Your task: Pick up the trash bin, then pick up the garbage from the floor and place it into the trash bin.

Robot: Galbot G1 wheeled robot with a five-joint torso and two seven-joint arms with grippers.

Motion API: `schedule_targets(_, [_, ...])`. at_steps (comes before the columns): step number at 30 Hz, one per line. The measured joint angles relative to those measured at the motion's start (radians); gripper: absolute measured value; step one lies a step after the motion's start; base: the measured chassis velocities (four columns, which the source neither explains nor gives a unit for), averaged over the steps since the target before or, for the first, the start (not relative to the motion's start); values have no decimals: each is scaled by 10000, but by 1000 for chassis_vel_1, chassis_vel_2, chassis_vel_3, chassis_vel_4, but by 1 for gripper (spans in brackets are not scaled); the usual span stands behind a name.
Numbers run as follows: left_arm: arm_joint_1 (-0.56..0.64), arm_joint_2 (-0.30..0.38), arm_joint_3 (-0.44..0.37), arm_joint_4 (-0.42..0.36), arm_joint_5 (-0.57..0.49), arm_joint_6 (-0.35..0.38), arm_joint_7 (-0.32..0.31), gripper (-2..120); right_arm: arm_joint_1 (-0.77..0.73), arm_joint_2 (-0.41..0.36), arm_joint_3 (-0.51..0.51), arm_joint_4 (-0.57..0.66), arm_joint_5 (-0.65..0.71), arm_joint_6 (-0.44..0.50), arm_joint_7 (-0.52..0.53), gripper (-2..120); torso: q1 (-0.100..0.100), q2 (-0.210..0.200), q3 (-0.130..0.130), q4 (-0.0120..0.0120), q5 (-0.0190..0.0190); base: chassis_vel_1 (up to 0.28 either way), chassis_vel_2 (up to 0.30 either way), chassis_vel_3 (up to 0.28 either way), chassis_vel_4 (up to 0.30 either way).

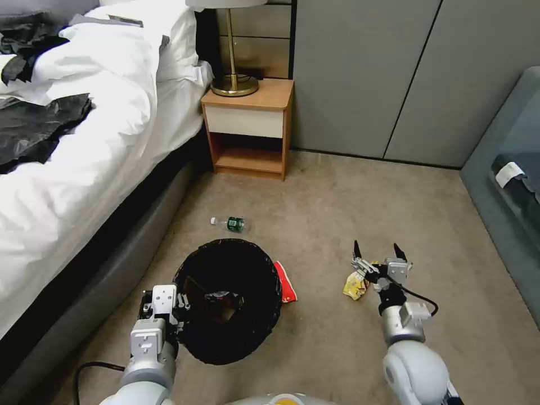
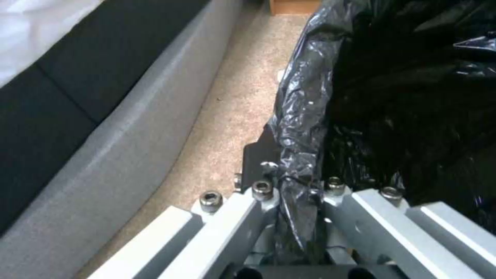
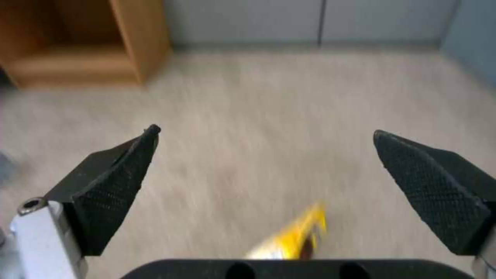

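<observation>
on the beige carpet in front of you, near the left, the round trash bin lined with a glossy black plastic bag (image 1: pixel 228 301) is tipped so its dark mouth faces up toward the head camera. your left gripper (image 2: pixel 297 201) is clamped on the near-left part of its rim; in the left wrist view the crinkled black liner runs straight down between the metal fingers (image 2: pixel 227 217), pinched there. the grey upholstered bed base (image 2: pixel 129 128) lies just to the left of the bin, with the white bedding (image 1: pixel 84 140) above it and crumpled black plastic sheets (image 1: pixel 34 129) lying on top.

to the right, your right gripper (image 1: pixel 379 253) hangs above the floor with its black textured fingertips (image 3: pixel 119 182) spread wide and nothing between them. the crumpled yellow foil snack wrapper (image 1: pixel 354 285) lies on the carpet just left of and beneath that gripper; in the right wrist view you see it as a yellow streak close under the gripper body (image 3: pixel 292 238).

a red-and-white packet (image 1: pixel 286 281) lies on the floor touching the right side of the bin's rim. farther away, beyond the bin, a clear plastic bottle with a green label (image 1: pixel 230 224) lies on its side, apart from the bin. at the far side stands a light wooden nightstand (image 1: pixel 250 126) with a brass lamp base (image 1: pixel 234 84) on top, against the grey panelled wall (image 1: pixel 365 73).
</observation>
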Motion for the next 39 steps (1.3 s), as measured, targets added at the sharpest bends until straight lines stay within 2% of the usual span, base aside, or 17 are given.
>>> schedule_targets(3, [-16,-2,61,17,43,-2,13,0,590,-11,-43,-1342,861,-778,34,100,-1,0,0,-2,1,0,0,0,0])
schedule_targets(5, [-17,-1,63,19,47,-2,13,0,659,-10,-53,-1510,897,-830,33,100,-1,0,0,-2,1,0,0,0,0])
schedule_targets(7, [-22,0,61,37,61,-3,14,0,1195,26,-131,-2666,1043,-1011,24,100,0,0,0,-3,2,0,0,0,0])
schedule_targets(9, [-22,3,60,45,61,-2,18,0,1387,43,-160,-3014,1088,-1014,6,100,-1,0,0,-2,2,0,0,0,0])
schedule_targets(11, [-27,12,41,70,60,-2,19,0,1927,77,-253,-3907,1180,-955,-155,100,0,0,0,-1,0,0,0,0,0])
schedule_targets(15, [-31,11,53,98,60,-2,19,0,2419,113,-354,-4641,1257,-797,-342,100,-1,0,0,0,-1,0,0,0,0])
schedule_targets(19, [-38,-6,110,164,103,-3,20,0,3178,200,-506,-6126,1134,-464,-578,100,-1,0,0,0,0,0,0,0,0])
schedule_targets(25, [-42,-10,122,208,117,-8,20,0,3577,243,-670,-7128,858,19,-866,99,0,0,0,-2,0,0,0,0,0])
schedule_targets(28, [-42,-15,131,229,133,-14,20,0,3735,268,-729,-7475,737,273,-1023,94,0,0,0,-1,0,0,0,0,0])
schedule_targets(39, [-22,-18,165,232,172,-23,17,0,4121,398,-840,-8472,581,959,-1344,52,0,0,-1,-2,-1,0,0,0,0])
